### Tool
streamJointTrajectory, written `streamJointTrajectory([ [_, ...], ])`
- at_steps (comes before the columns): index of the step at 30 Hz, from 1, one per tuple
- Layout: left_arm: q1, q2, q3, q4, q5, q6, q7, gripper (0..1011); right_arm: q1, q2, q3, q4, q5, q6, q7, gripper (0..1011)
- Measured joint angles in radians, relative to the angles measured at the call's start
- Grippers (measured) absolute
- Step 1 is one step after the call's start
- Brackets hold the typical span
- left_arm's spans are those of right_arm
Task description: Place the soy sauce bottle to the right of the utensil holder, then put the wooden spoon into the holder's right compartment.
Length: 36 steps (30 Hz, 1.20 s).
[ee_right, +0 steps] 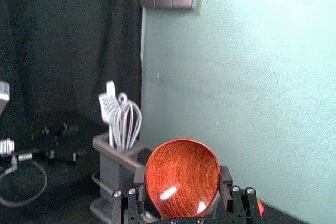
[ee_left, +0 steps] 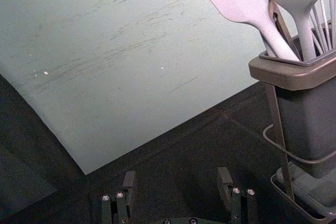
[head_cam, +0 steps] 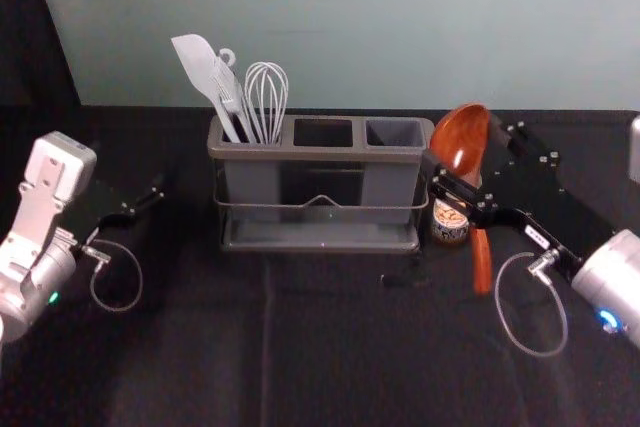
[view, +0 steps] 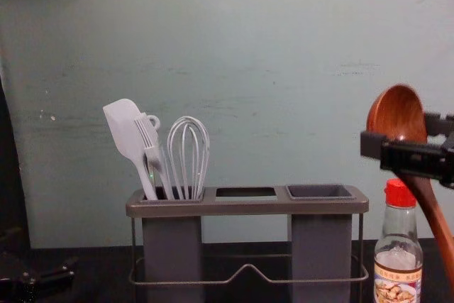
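One dark table [head_cam: 200,367] | pale wall [head_cam: 400,27] | right gripper [head_cam: 466,154] rightward, jaws clasping spoon [head_cam: 460,132] | left gripper [head_cam: 156,183] leftward, jaws wide

I have room over the middle and right compartments of the holder [head_cam: 425,139] and across the tabletop [head_cam: 340,347] in front; at left, the spatula [head_cam: 198,59] and whisk [view: 189,119] rise in the way. Below my right end effector [view: 394,135], the bottle [view: 398,274] and the spoon's [view: 401,108] hanging handle crowd the way down.

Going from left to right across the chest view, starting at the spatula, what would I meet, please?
Spatula, whisk, holder's middle opening, right compartment, soy sauce bottle.
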Motion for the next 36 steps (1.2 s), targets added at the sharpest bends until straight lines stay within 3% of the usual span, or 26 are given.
streamJointTrajectory([
  [2, 0.000, 0.000, 0.000, 0.000, 0.000, 0.000, 0.000, 1000, -0.008, -0.004, 0.002, 0.010, 0.009, -0.056, 0.000, 836],
  [6, 0.000, 0.000, 0.000, 0.000, 0.000, 0.000, 0.000, 1000, -0.013, -0.002, 0.001, 0.017, 0.015, -0.095, -0.007, 836],
  [32, 0.000, 0.000, 0.000, 0.000, 0.000, 0.000, 0.000, 1000, -0.012, -0.001, -0.002, 0.019, 0.015, -0.099, -0.010, 836],
  [36, 0.000, 0.000, 0.000, 0.000, 0.000, 0.000, 0.000, 1000, 0.016, 0.013, -0.011, 0.032, 0.020, -0.099, -0.009, 836],
])
